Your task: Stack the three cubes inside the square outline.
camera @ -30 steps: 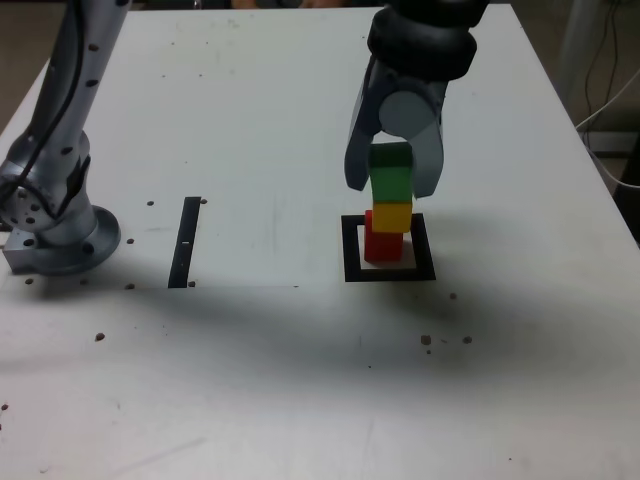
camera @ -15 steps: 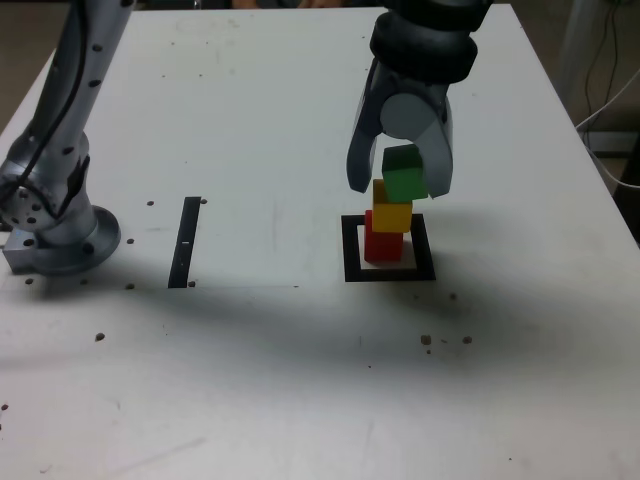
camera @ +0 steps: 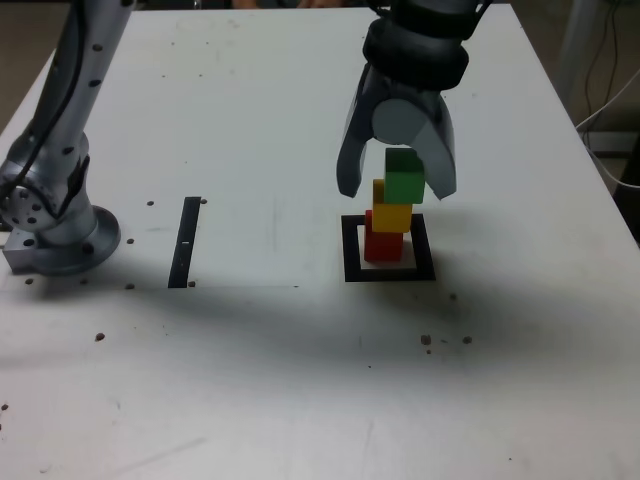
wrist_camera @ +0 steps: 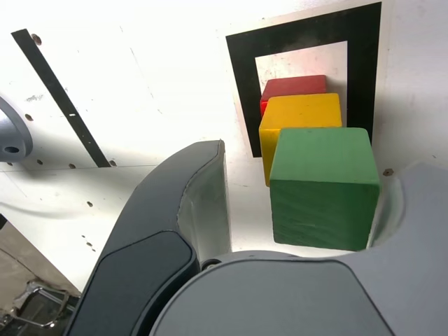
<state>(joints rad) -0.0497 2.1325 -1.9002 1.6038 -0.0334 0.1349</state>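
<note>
Spreading its jaws since a second ago, the gripper [camera: 398, 188] has let go of the green cube [camera: 404, 177], which now sits on the yellow cube [camera: 391, 212], shifted toward the exterior view's right. Yellow rests on the red cube [camera: 383, 242] inside the square outline [camera: 352, 250]. All three are stacked, though the overhanging top may topple.

A matte red cube [camera: 381, 243] sat inside the thick black square outline with a white centre [camera: 352, 256], flat on the tabletop. A matte yellow cube [camera: 391, 213] of equal size rested on it, shifted slightly toward the exterior view's right. A matte green cube [camera: 404, 178] topped the column, offset further the same way and overhanging the yellow one's edge.
</note>
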